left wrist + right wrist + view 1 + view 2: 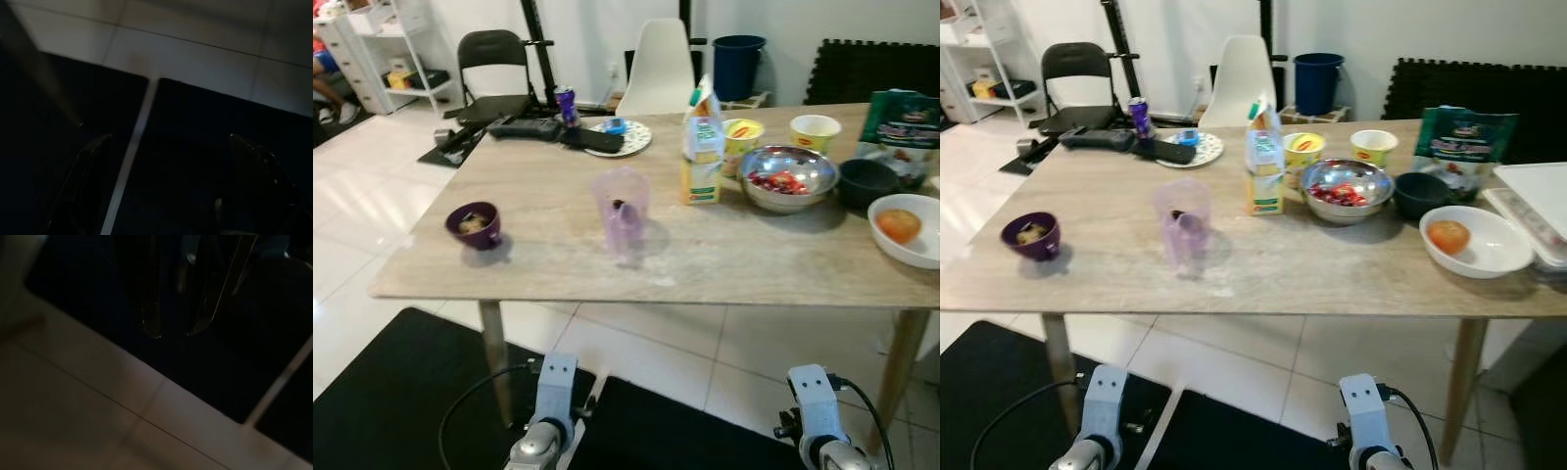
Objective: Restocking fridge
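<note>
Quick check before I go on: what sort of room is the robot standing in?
Probably a home dining area: a wooden table holds a juice carton, a steel bowl and other dishes, with chairs behind on a white tiled floor.

Both eye views are evenly and brightly lit from overhead, with soft short shadows under the small dark purple bowl [474, 224] and the translucent lilac plastic jug [622, 211], pale glare on the glossy white floor tiles [372, 211] toward 9 o'clock, and a highlight on the round shiny steel bowl [1347, 189]. The eye views are slightly soft throughout, most at the far edges. Both wrist views are very dark and murky, the black floor mat [195, 161] almost featureless and the left gripper's black fingers [80, 183] faint silhouettes.
</note>
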